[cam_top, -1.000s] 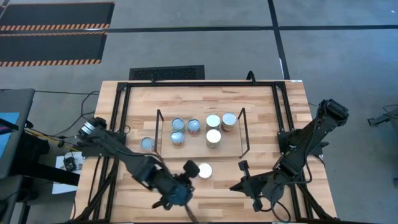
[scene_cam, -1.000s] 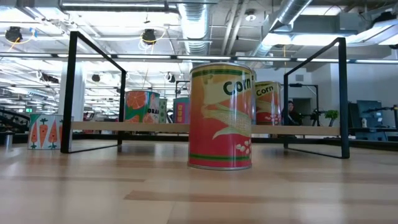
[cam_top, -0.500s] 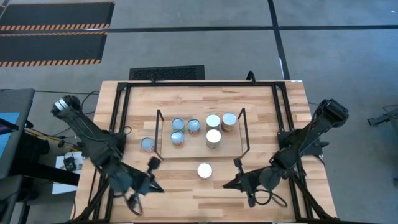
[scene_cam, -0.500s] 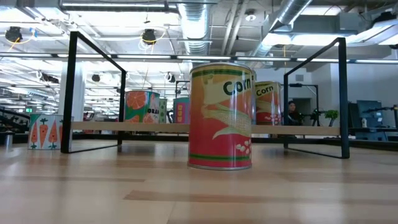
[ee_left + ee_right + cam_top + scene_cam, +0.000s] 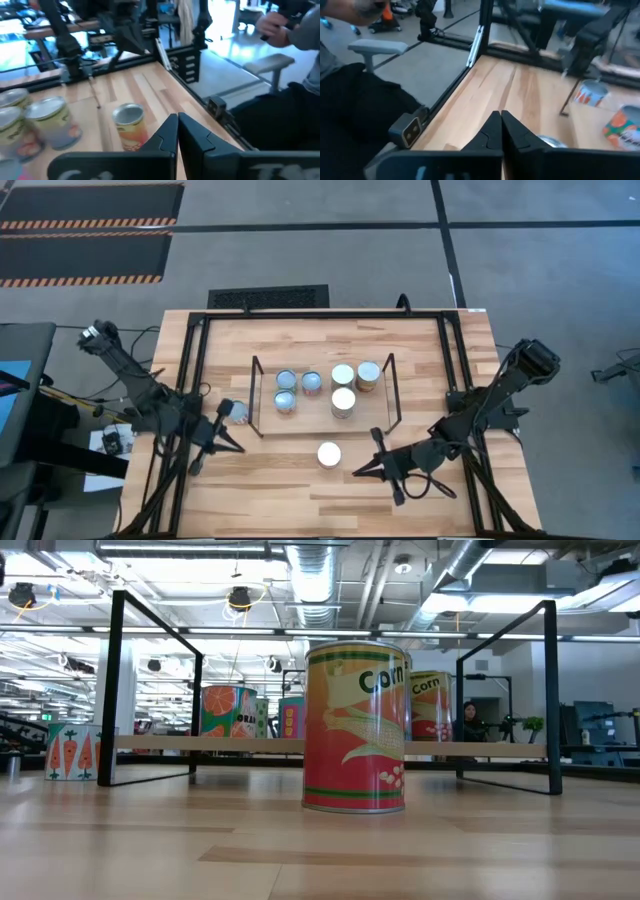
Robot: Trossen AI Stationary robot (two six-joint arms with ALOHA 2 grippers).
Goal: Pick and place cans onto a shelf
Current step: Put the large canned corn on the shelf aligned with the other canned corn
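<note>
A corn can point(image 5: 329, 454) point(image 5: 355, 725) stands upright on the table in front of the shelf point(image 5: 320, 423), near the front middle. Several cans stand on the shelf's wood board point(image 5: 250, 745), among them an orange-label can point(image 5: 228, 710) and a second corn can point(image 5: 432, 705). A carrot can point(image 5: 237, 412) point(image 5: 73, 750) stands on the table left of the shelf. My left gripper point(image 5: 234, 443) point(image 5: 177, 125) is shut and holds nothing, left of the front corn can point(image 5: 129, 125). My right gripper point(image 5: 358, 469) point(image 5: 501, 125) is shut and holds nothing, just right of that can.
A black metal frame point(image 5: 197, 370) edges the table on the left, far and right sides. The shelf's thin wire uprights point(image 5: 118, 680) stand at its corners. A person sits beyond the table's near edge point(image 5: 295, 30) point(image 5: 350, 100). Bare wood lies along the front point(image 5: 280, 490).
My left gripper has drawn back from the front middle, beside the corn can, toward the table's left edge and a little farther back, turning level. My right gripper has crept toward the corn can. The cans have kept still.
</note>
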